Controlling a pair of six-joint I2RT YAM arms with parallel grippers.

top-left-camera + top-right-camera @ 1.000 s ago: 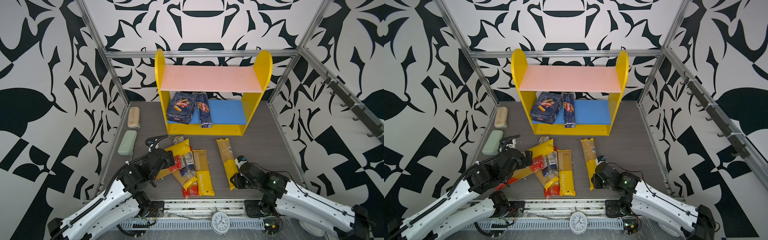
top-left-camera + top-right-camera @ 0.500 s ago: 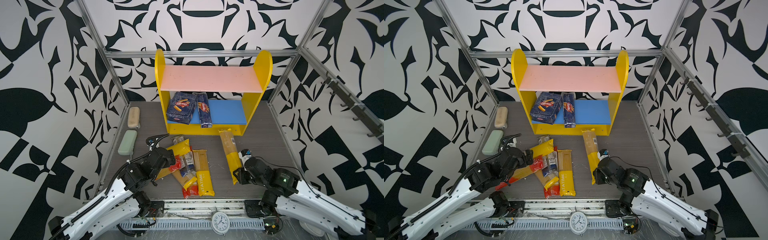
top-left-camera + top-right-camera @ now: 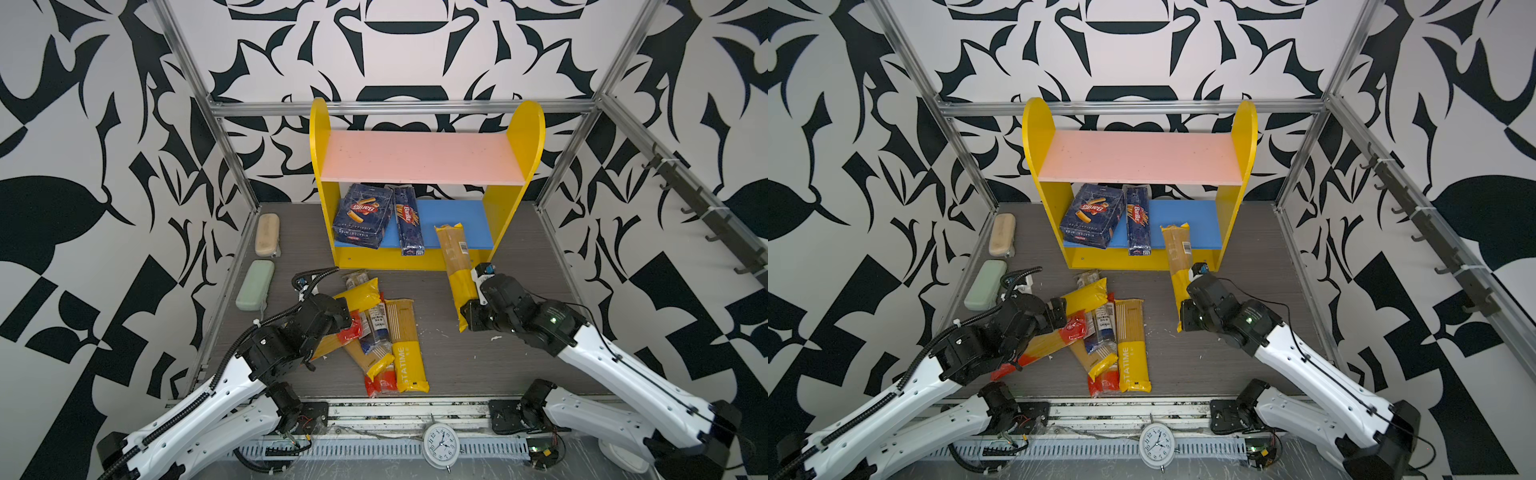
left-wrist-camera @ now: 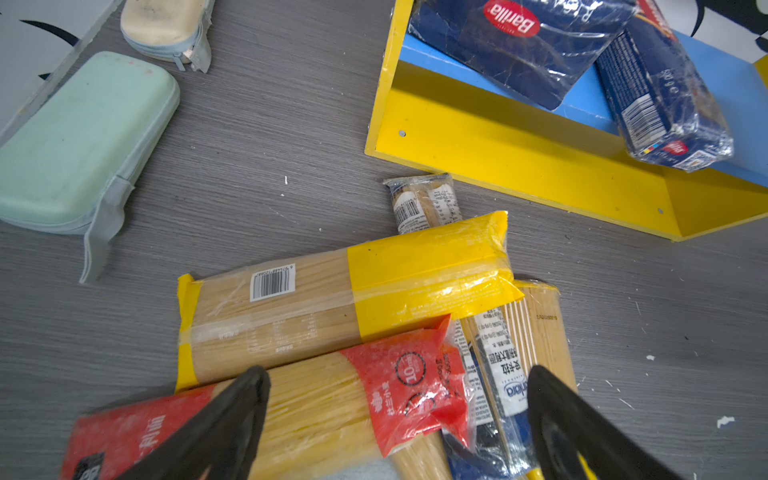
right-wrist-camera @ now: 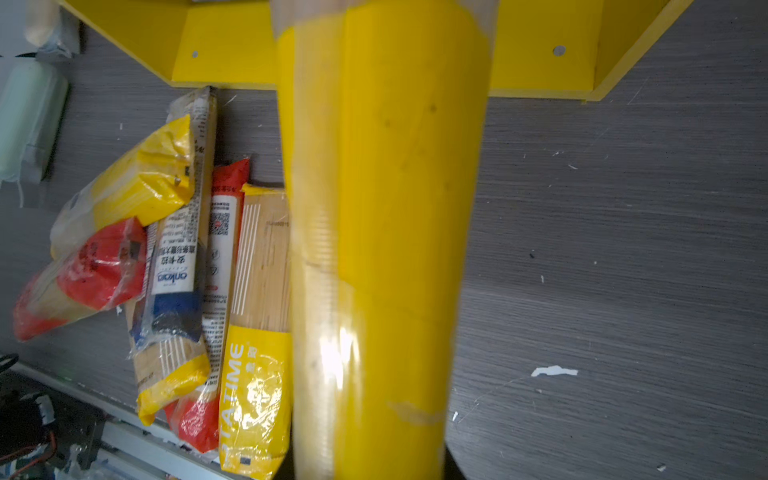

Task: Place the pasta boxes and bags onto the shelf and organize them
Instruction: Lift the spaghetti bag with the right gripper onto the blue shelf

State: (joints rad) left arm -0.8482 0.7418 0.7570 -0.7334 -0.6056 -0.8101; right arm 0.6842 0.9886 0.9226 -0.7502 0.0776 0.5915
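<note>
The yellow shelf (image 3: 322,174) stands at the back, with a pink upper board (image 3: 419,160) and a blue lower board (image 3: 457,214). Both pasta boxes lie on the blue board: the wide one (image 3: 362,216) and the narrow one (image 3: 409,222). My right gripper (image 3: 468,309) is shut on the near yellow end of a bag (image 3: 455,257), which fills the right wrist view (image 5: 386,208). The bag's far end reaches over the blue board's front edge. Several bags (image 3: 386,332) lie heaped on the floor. My left gripper (image 4: 397,374) hovers open over the red-ended bag (image 4: 399,386).
A beige case (image 3: 267,235) and a green case (image 3: 255,284) lie along the left wall. A white clock (image 3: 441,442) sits on the front rail. Metal frame posts (image 3: 232,158) flank the shelf. A hook rail (image 3: 702,212) runs along the right wall.
My right gripper has lifted the yellow-ended bag off the floor and carried it back toward the shelf, so its far end now overlaps the blue board. The left arm has barely moved.
</note>
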